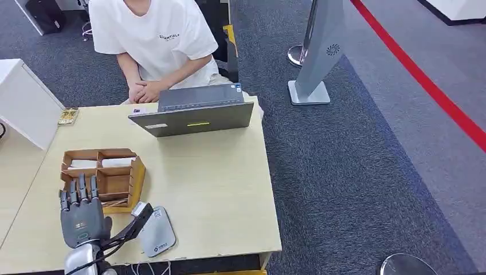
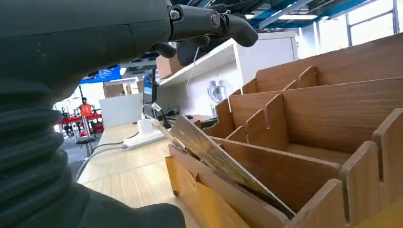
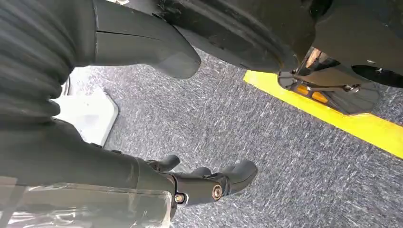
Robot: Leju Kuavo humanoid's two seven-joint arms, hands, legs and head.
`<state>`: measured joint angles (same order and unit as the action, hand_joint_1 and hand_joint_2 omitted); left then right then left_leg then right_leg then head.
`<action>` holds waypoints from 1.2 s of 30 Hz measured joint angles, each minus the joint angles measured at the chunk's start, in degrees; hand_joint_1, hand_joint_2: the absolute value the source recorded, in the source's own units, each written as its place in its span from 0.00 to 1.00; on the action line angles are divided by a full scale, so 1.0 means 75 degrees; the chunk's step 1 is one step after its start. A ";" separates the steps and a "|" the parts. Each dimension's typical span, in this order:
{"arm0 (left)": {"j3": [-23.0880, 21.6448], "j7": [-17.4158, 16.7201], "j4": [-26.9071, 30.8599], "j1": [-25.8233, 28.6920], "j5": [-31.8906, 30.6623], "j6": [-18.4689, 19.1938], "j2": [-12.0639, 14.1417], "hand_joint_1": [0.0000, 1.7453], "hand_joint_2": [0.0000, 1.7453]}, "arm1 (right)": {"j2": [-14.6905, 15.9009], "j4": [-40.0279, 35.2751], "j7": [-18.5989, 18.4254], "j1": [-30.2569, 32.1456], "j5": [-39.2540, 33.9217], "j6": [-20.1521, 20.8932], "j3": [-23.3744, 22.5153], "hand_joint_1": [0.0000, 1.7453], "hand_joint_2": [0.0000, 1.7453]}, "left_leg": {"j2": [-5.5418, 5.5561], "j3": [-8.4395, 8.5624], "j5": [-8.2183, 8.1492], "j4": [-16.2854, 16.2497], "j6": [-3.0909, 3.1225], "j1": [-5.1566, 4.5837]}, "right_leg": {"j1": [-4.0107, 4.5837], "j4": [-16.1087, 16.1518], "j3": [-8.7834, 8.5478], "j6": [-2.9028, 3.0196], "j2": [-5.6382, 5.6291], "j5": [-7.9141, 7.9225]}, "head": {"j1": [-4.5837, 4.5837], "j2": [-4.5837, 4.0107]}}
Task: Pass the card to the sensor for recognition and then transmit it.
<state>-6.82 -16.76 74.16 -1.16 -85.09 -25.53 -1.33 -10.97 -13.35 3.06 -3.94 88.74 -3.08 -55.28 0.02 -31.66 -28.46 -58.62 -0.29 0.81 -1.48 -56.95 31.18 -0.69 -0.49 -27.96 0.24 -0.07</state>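
Beside the slotted wooden organizer [image 1: 103, 177], dark fingers [image 1: 80, 189] spread.

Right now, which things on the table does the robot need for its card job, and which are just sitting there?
For the job:
card leaning in the wooden organizer
grey sensor pad
left robot hand

Just sitting there:
laptop
white box
small packet

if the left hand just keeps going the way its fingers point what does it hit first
Probably the wooden organizer: the left hand points at its near compartments, where a card leans. Depth is unclear, so it might pass just above the rim.
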 joint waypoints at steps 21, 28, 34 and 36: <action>0.0003 0.0009 -0.0396 -0.0218 0.0000 -0.0221 0.0009 0.00 1.00 | 0.0000 0.0000 0.0026 0.0003 0.0000 0.0049 0.0064 0.00 1.00 | 0.0000 0.0000 0.0000 0.0000 0.0000 0.0000 | 0.0000 0.0000 0.0000 0.0000 0.0000 0.0000 | 0.0000 0.0000; 0.0003 -0.0029 -0.0489 -0.0385 0.0000 -0.0288 0.0053 0.00 1.00 | 0.0000 0.0000 0.0032 0.0002 0.0000 0.0079 0.0169 0.00 1.00 | 0.0000 0.0000 0.0000 0.0000 0.0000 0.0000 | 0.0000 0.0000 0.0000 0.0000 0.0000 0.0000 | 0.0000 0.0000; 0.0000 -0.0093 -0.0536 -0.0452 0.0000 -0.0286 0.0064 0.00 1.00 | 0.0000 0.0000 0.0032 0.0002 0.0000 0.0105 0.0207 0.00 1.00 | 0.0000 0.0000 0.0000 0.0000 0.0000 0.0000 | 0.0000 0.0000 0.0000 0.0000 0.0000 0.0000 | 0.0000 0.0000; 0.0000 -0.0096 -0.0539 -0.0452 0.0000 -0.0271 0.0064 1.00 1.00 | 0.0000 0.0000 0.0032 0.0003 0.0000 0.0105 0.0210 0.00 1.00 | -0.0001 0.0000 0.0000 0.0000 0.0000 0.0000 | 0.0000 0.0000 0.0000 0.0000 -0.0001 0.0000 | 0.0000 0.0003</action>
<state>-6.82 -17.49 70.12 -4.55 -85.09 -27.56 -0.85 -10.97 -13.35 3.30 -3.91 88.74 -2.29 -53.70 0.01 -31.66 -28.46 -58.62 -0.29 0.81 -1.48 -56.95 31.18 -0.69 -0.50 -27.96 0.24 -0.05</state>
